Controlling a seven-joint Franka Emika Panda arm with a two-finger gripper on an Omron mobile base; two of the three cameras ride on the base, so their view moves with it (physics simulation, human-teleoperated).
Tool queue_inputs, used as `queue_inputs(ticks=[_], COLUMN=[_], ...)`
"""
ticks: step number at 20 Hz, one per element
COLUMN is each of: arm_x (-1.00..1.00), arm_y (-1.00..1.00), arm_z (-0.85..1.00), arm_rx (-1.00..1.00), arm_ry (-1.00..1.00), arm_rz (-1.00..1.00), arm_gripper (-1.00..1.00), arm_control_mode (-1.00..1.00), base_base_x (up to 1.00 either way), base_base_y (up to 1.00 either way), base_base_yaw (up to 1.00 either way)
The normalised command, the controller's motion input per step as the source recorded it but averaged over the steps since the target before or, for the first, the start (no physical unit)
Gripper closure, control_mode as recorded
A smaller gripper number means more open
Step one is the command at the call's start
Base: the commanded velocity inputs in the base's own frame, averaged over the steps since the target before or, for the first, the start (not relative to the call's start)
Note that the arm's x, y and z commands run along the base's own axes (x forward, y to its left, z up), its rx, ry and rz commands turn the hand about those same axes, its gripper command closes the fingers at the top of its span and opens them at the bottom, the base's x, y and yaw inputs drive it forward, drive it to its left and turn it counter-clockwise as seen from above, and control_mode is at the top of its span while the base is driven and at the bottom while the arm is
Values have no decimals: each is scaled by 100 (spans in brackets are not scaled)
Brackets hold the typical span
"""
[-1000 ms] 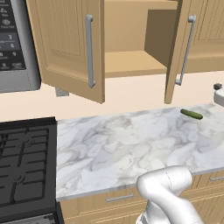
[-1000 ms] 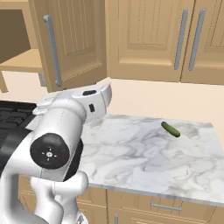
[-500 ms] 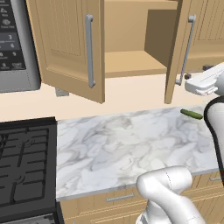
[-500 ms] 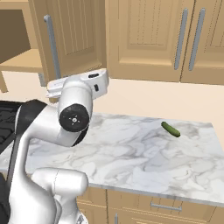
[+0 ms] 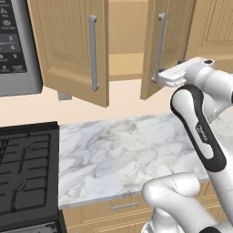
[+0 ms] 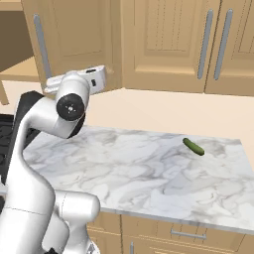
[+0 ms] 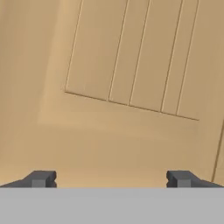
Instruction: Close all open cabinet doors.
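Observation:
Two tall tan cabinet doors stand open over the counter. The left door (image 5: 68, 45) hangs wide open with its grey bar handle (image 5: 93, 52). The right door (image 5: 170, 41) (image 6: 79, 34) is swung partway in, with its handle (image 5: 159, 48) at its free edge. My gripper (image 5: 157, 79) (image 7: 111, 179) is open, right up against this door's lower outer face. The hand view shows the grooved panel (image 7: 135, 57) very close, with the fingertips (image 7: 41, 178) spread wide and nothing between them. Whether they touch the wood I cannot tell. Two more doors (image 6: 163, 44) to the right are shut.
A small green pickle (image 6: 193, 146) lies on the marble counter (image 5: 118, 154) toward the right. A black stove (image 5: 25, 173) sits to the left, with a microwave (image 5: 16, 45) above it. Drawer fronts (image 6: 183, 233) run under the counter edge.
The arm has risen and reached up to the right open door. That door has swung partway toward shut, narrowing the open cabinet gap. The left door has not moved.

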Motion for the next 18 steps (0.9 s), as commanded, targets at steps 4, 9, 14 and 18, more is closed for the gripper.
queue_inputs(ticks=[4, 9, 14, 18], arm_x=[99, 85, 67, 60], arm_y=[17, 15, 16, 8], arm_z=[-31, -24, -25, -32], arm_rx=[0, 0, 0, -1], arm_ry=[14, 15, 13, 9], arm_rz=[-1, -5, -2, -1], arm_gripper=[-100, -100, -100, -100], arm_control_mode=[-100, -100, -100, -100], base_base_x=[0, 0, 0, 0], base_base_y=[0, 0, 0, 0], base_base_yaw=[0, 0, 0, 0])
